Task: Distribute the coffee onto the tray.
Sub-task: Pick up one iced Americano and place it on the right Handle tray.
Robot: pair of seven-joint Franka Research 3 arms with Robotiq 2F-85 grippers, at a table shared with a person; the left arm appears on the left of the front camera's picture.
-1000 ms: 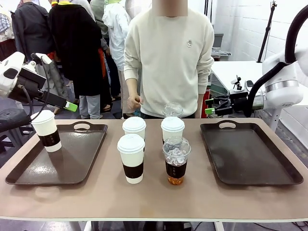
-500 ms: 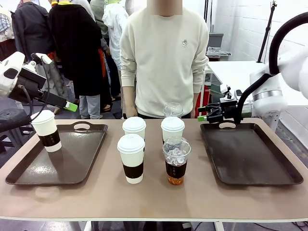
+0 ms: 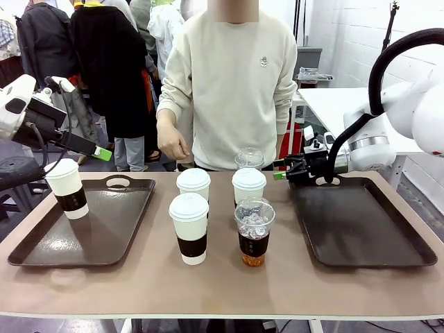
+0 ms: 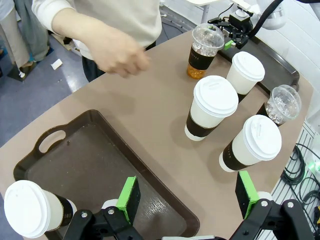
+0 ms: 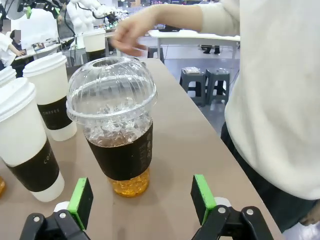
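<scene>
Front view first: the big change over the last second is the right gripper (image 3: 279, 173), which has been edged further in from the back edge of the right tray (image 3: 361, 225) and is now parked just beside the far iced cup (image 3: 249, 158) at the back of the cluster. That's backed up by the right wrist view, where the dome-lidded cup (image 5: 117, 130) is lined up dead ahead of the gripper (image 5: 142, 200). The jaws are spread wide and nothing is touched yet. So a grab on that cup is probably being set up, with the right tray as the likely drop spot (just a guess). The person's hand (image 3: 172, 142) has also been brought forward over the table. Nothing else has been shifted. One placed white cup (image 3: 67, 187) is stood at the far-left corner of the left tray (image 3: 104, 232). The three white cups (image 3: 189, 225) and the near iced cup (image 3: 254, 232) are left on the table (image 3: 208, 291) between the trays. The left gripper (image 3: 99, 152) hasn't been moved either. It's hung near the placed cup, and in the left wrist view (image 4: 187, 197) its jaws are spread with nothing pinched. One of six looks sorted, and the right tray is bare so far.
</scene>
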